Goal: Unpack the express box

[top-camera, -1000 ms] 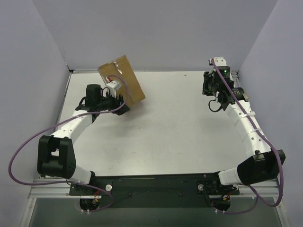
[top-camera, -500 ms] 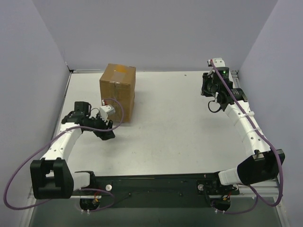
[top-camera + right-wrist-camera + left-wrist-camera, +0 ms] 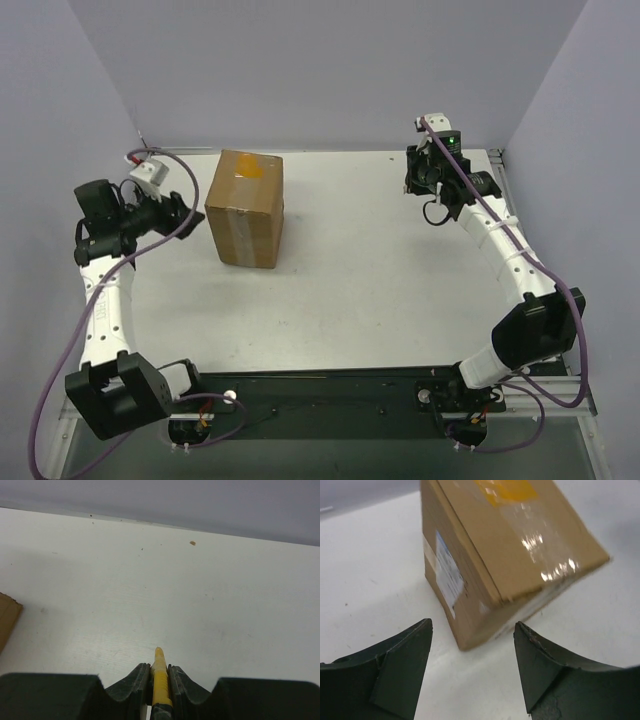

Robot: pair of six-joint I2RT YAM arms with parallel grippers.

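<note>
The brown cardboard express box [image 3: 246,207] stands upright on the white table, closed, with a tape seam and a yellow mark on top. In the left wrist view the express box [image 3: 505,555] shows a white label on its side. My left gripper [image 3: 190,217] is open and empty just left of the box, its jaws wide apart in its own view [image 3: 472,630], not touching it. My right gripper [image 3: 413,186] is at the back right, shut on a small yellow utility knife [image 3: 160,680] that pokes out between its fingers.
Grey walls close the table at the back and both sides. A corner of the box shows at the left edge of the right wrist view [image 3: 7,622]. A small crumb [image 3: 192,543] lies near the back wall.
The box has come down from a tilted, lifted pose and now stands on the table. My left gripper let go and swung back to the left. My right gripper moved slightly left.
</note>
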